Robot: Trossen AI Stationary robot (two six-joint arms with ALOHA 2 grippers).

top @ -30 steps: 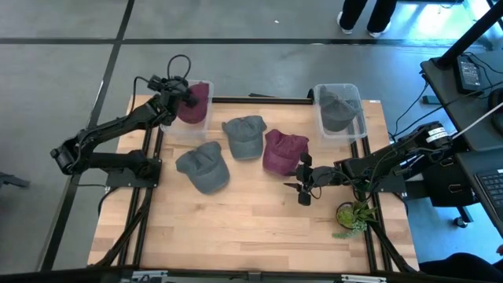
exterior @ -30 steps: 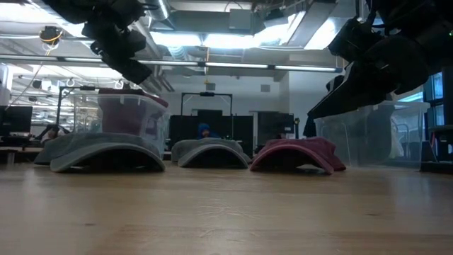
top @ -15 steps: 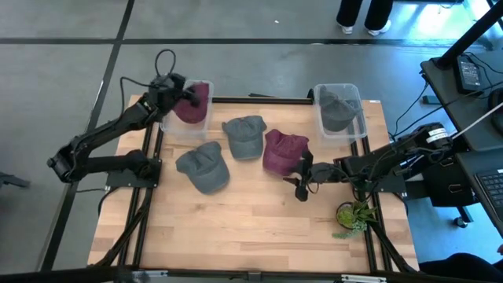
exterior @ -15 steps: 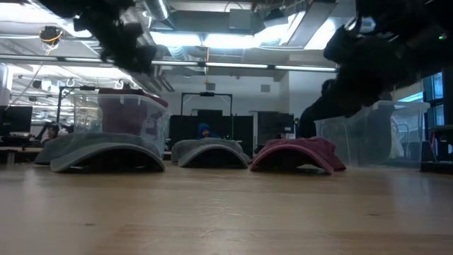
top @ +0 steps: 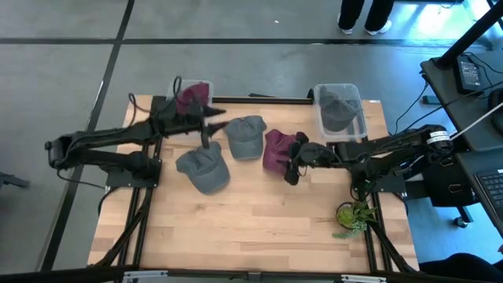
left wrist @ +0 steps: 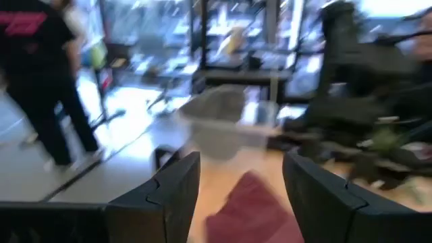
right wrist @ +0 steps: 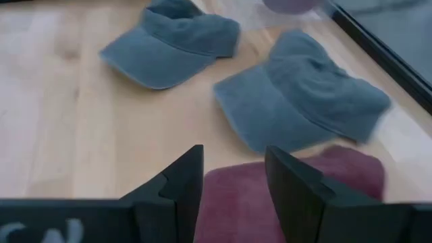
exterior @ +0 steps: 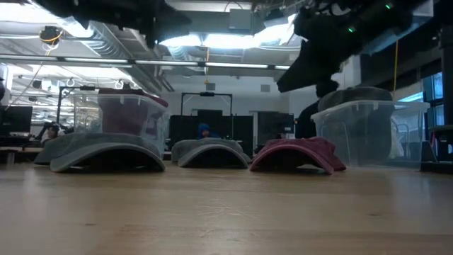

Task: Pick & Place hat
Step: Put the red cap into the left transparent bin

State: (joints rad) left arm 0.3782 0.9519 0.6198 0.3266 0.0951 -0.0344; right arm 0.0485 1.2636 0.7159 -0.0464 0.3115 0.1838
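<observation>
A maroon hat (top: 277, 151) lies crown up on the table right of centre, with two grey hats (top: 245, 135) (top: 203, 167) to its left. My right gripper (top: 292, 163) is open and hovers over the maroon hat's (right wrist: 290, 196) near right edge, clear above it in the low view (exterior: 311, 64). My left gripper (top: 211, 126) is open and points toward the table's right, above the gap between the left bin (top: 189, 118) and the grey hats. In the left wrist view it faces the maroon hat (left wrist: 256, 209).
A clear bin at the far left holds another maroon hat (top: 192, 98). A clear bin (top: 339, 110) at the far right holds a grey hat. A small green plant (top: 350, 214) stands near the right edge. Bare wood fills the table's near half (top: 251, 228). People stand beyond the far edge.
My left gripper has swung away from over the left bin toward the table's right and near side, turning to point right. My right gripper has moved toward the far edge and left, ending over the maroon hat. The hats have stayed put.
</observation>
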